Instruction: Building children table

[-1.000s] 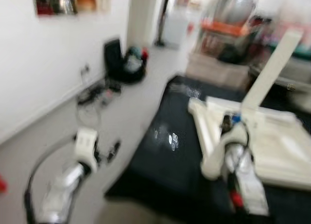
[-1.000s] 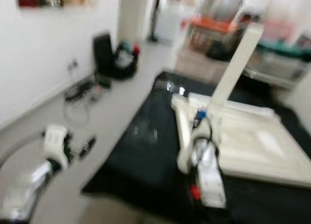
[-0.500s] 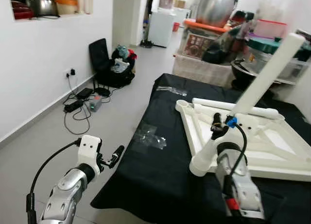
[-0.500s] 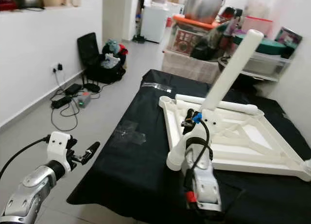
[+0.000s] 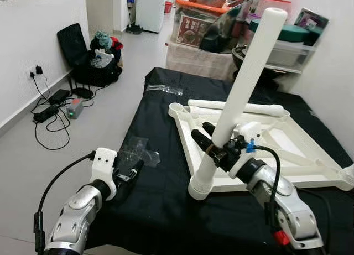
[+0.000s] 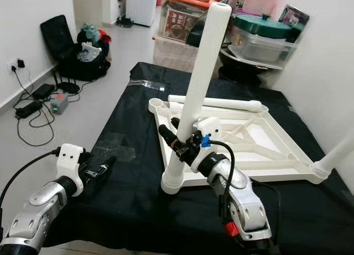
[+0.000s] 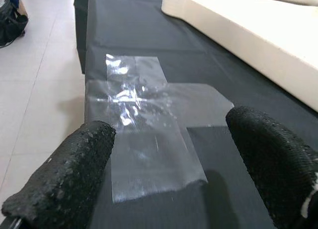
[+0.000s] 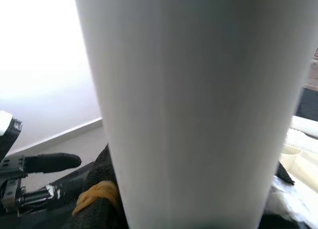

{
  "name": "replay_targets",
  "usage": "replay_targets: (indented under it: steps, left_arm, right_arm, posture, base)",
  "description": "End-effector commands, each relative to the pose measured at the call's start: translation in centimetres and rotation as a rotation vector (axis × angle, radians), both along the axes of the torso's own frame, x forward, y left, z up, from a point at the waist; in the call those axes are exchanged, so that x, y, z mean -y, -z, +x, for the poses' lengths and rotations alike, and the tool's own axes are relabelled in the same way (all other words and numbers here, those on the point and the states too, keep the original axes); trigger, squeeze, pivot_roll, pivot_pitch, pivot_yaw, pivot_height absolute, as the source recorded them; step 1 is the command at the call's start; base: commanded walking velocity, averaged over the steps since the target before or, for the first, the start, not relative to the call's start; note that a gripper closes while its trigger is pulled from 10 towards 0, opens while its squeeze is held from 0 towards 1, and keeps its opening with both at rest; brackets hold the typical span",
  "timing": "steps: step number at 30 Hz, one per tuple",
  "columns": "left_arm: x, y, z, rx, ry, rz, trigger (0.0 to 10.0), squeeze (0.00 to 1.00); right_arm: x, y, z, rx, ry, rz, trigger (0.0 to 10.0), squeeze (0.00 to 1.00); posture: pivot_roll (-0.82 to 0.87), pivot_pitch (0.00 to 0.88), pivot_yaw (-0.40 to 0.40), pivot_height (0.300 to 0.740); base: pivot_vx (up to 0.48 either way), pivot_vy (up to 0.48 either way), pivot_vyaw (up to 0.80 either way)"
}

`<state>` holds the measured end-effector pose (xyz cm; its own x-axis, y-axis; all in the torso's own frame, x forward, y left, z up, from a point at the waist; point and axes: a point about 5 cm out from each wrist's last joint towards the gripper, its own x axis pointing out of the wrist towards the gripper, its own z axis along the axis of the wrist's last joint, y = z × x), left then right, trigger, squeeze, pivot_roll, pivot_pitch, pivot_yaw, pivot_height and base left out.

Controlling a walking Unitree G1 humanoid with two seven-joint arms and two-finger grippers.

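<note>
The white leg (image 5: 238, 94) (stiff, light, smooth plastic, it seems) is gripped low by the closed right hand (image 5: 213, 150). A hold near its socket is judged steadier, while the left hand (image 7: 169, 174) is kept open over the worktop (image 5: 160, 199).

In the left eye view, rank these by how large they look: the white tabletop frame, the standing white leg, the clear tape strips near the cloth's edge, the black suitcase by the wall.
1. white tabletop frame
2. standing white leg
3. black suitcase
4. clear tape strips

The suitcase sits much farther from the camera, so its rank over the tape reflects apparent size only.
</note>
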<state>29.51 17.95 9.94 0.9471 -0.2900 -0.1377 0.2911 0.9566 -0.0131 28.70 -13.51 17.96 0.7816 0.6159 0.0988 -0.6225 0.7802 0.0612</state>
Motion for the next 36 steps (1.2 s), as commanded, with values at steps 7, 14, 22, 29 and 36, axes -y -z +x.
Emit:
replay_targets:
  steps: [7,14,22,29,36]
  left_arm:
    - [0.0,0.2,-0.1,-0.013,0.009,-0.007,10.0,0.00]
    - [0.0,0.1,0.1,-0.017,0.018,-0.007,10.0,0.00]
    - [0.1,0.0,0.3,-0.016,0.024,-0.008,10.0,0.00]
    - [0.2,0.3,-0.1,-0.023,0.026,-0.007,10.0,0.00]
    - [-0.2,0.0,0.1,-0.019,0.031,-0.003,10.0,0.00]
  right_arm:
    - [-2.4,6.4,-2.1,-0.312,-0.067,0.086,0.0,0.00]
    - [-1.8,6.1,-4.4,-0.283,-0.252,0.122,0.0,0.00]
    - [-0.9,6.5,-5.2,-0.323,-0.386,0.071,0.0,0.00]
    - [-1.5,7.2,-5.2,-0.327,-0.382,0.052,0.0,0.00]
    - [-1.0,7.0,-5.7,-0.310,-0.479,0.030,0.0,0.00]
  posture:
    - [0.08,0.000,-0.135,0.740]
    - [0.07,0.000,-0.127,0.740]
    - [0.08,0.000,-0.135,0.740]
    - [0.09,0.000,-0.140,0.740]
    - [0.09,0.000,-0.139,0.740]
  base:
    - [0.000,0.000,0.00]
    - [0.000,0.000,0.00]
    - [0.000,0.000,0.00]
    - [0.000,0.000,0.00]
    - [0.000,0.000,0.00]
